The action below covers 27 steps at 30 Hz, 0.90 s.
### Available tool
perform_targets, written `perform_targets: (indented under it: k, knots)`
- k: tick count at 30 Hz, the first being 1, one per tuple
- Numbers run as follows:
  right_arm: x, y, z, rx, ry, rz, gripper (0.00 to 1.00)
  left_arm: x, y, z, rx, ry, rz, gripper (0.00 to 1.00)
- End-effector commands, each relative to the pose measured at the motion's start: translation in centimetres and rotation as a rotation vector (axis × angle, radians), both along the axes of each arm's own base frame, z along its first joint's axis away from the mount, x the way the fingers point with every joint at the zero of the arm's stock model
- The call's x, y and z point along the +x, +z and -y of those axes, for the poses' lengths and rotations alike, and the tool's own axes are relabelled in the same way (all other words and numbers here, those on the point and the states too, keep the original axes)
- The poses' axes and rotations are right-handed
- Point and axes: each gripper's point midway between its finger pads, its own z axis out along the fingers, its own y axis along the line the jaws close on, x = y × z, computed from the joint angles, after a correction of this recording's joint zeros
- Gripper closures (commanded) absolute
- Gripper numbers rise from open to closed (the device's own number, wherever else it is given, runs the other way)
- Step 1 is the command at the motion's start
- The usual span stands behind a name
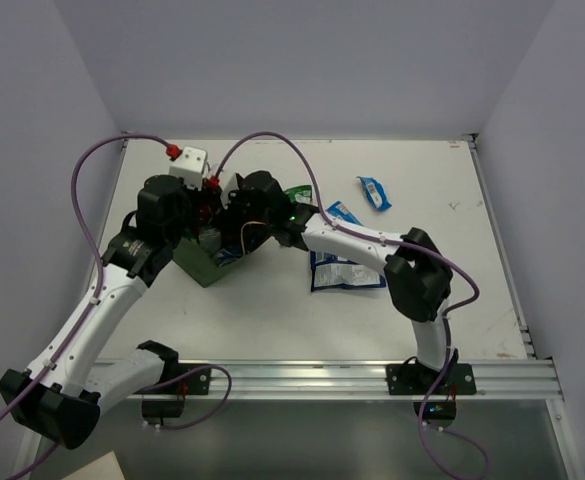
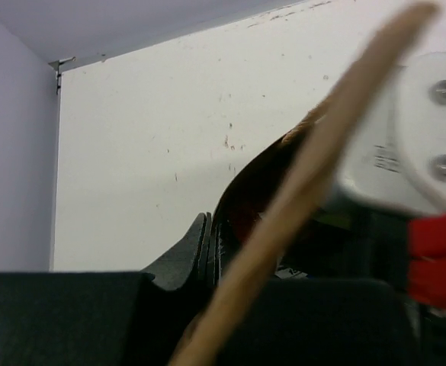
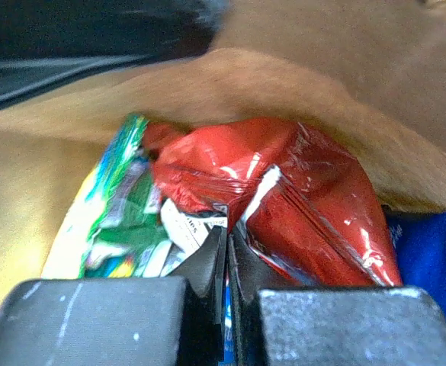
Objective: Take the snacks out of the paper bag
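Here, inside the paper bag (image 3: 283, 84), the right gripper (image 3: 226, 236) is closed at the near edge of the red chip bag (image 3: 314, 206), which lies just ahead, slanting right, a green packet (image 3: 123, 213) on its left; the left gripper (image 2: 209, 229) pinches the bag's rim.

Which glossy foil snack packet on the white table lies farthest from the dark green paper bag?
The small blue foil bar, alone toward the far edge; the blue-and-white packets and green packet lie nearer the paper bag.
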Motion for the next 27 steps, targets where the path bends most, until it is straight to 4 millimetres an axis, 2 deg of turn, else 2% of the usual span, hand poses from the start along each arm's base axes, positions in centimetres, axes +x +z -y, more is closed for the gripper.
perform_targets:
  k: [1, 3, 4, 6, 7, 8, 10, 11, 15, 18, 20, 23, 26, 27]
  knots:
    - [-2.6, 11.1, 1.5, 0.155, 0.096, 0.166, 1.0, 0.6, 2.3, -1.4, -0.022, 0.093, 0.08, 1.0]
    - [-3.6, 12.5, 2.4, 0.167, 0.119, 0.178, 1.0, 1.0, 2.1, -1.6, -0.013, 0.112, 0.071, 1.0]
    - [-4.4, 14.5, 3.2, 0.196, 0.132, 0.202, 1.0, 1.1, 2.0, -1.8, -0.009, 0.128, 0.071, 1.0]
    - [-5.3, 16.4, 4.4, 0.224, 0.13, 0.232, 1.0, 1.4, 2.1, -1.8, -0.009, 0.136, 0.073, 1.0]
    - [-5.2, 16.2, 4.5, 0.219, 0.126, 0.233, 1.0, 1.5, 2.1, -1.8, -0.009, 0.138, 0.075, 1.0]
    - [-5.6, 17.6, 5.2, 0.238, 0.12, 0.257, 1.0, 1.5, 2.1, -1.9, -0.007, 0.144, 0.074, 1.0]
    - [-5.7, 18.7, 6.1, 0.25, 0.103, 0.283, 1.0, 1.5, 2.1, -2.1, 0.0, 0.153, 0.074, 1.0]
    - [-6.0, 20.2, 6.8, 0.271, 0.096, 0.306, 1.0, 1.5, 2.1, -2.2, 0.0, 0.157, 0.073, 1.0]
    - [-6.3, 24.0, 8.7, 0.331, 0.062, 0.369, 1.0, 1.5, 2.5, -2.4, 0.002, 0.17, 0.078, 1.0]
    - [-5.5, 25.0, 9.9, 0.342, 0.003, 0.395, 1.0, 1.3, 2.5, -2.7, 0.006, 0.179, 0.077, 1.0]
    - [-4.3, 24.8, 10.8, 0.334, -0.046, 0.398, 1.0, 1.1, 2.6, -2.9, 0.006, 0.185, 0.079, 1.0]
    - [-4.1, 25.4, 11.7, 0.354, -0.054, 0.383, 1.0, 0.9, 2.2, -2.8, 0.006, 0.17, 0.073, 1.0]
    - [-4.7, 28.4, 12.3, 0.405, -0.053, 0.414, 1.0, 0.8, 1.6, -2.5, 0.004, 0.155, 0.057, 1.0]
    - [-4.9, 30.1, 12.6, 0.437, -0.061, 0.428, 1.0, 0.8, 1.4, -2.5, 0.006, 0.153, 0.054, 1.0]
